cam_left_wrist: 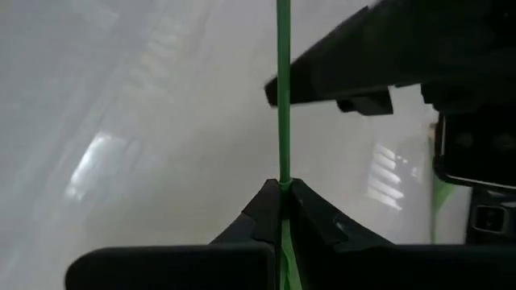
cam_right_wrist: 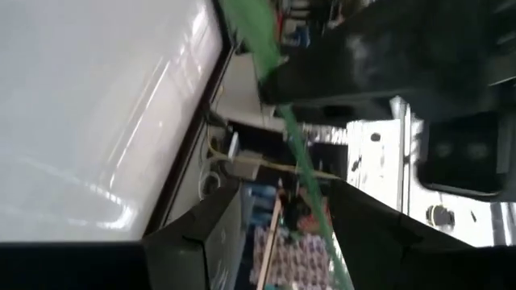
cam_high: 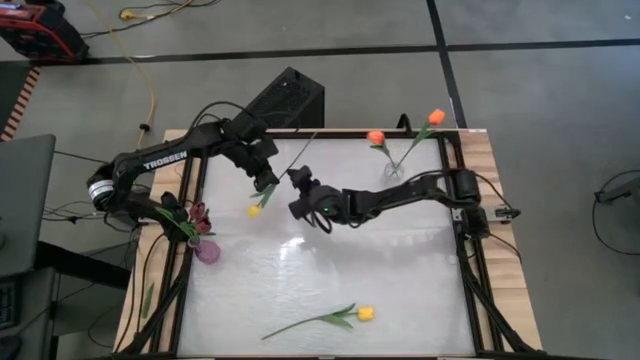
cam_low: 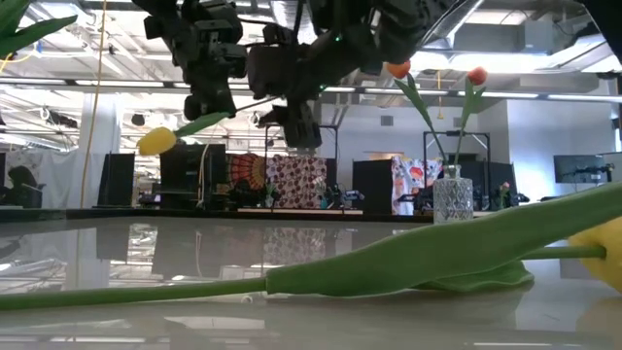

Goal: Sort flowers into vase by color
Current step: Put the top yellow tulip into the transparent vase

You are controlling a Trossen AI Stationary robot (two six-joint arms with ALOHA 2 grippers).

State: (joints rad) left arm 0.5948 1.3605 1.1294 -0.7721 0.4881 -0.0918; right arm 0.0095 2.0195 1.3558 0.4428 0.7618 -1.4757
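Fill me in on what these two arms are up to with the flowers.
The left gripper is shut on the stem of a yellow tulip, holding it in the air above the table. The right gripper is open around the same stem, apparently for a handover. Two orange tulips stand in a clear vase, dark red ones in a purple vase, and another yellow tulip lies on the table.

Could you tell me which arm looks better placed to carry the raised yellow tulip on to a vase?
Probably the left. Its end effector is shut on the yellow tulip stem, lifted above the table. The right end effector is open beside that stem, gripping nothing.
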